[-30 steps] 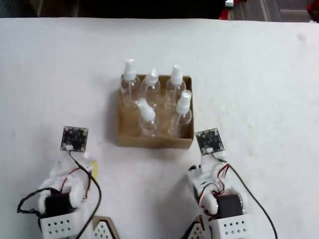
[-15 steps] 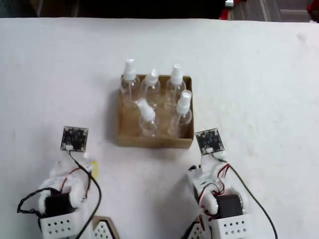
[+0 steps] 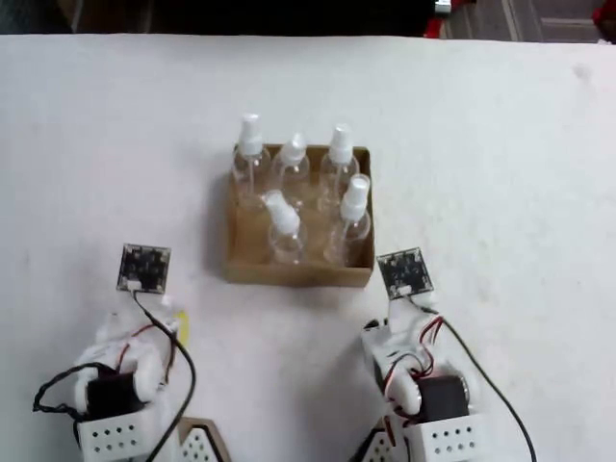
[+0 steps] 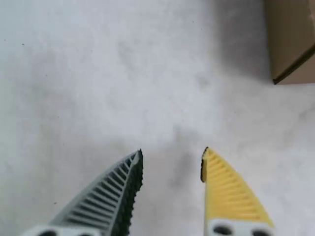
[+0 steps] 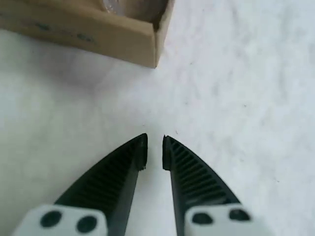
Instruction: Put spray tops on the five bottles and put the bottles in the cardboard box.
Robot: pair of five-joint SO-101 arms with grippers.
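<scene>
Five capped bottles in the box, both my arms drawn back at the near edge of the desk (image 3: 500, 144).

The cardboard box (image 3: 298, 272) sits mid-desk, beyond and between my two arms; all five bottles (image 3: 288, 241) stand inside it, three in the far row and two in the near row, each with a white spray top (image 3: 250, 133) on; the near-left bottle's top leans; my left fingers (image 4: 123, 191), one grey and one yellow, are spread moderately wide over bare desk and hold nothing, a box corner just beyond them; my right fingers (image 5: 123, 172), both black, are all but closed with a narrow slit between the tips, empty, near the box's other near corner.
</scene>
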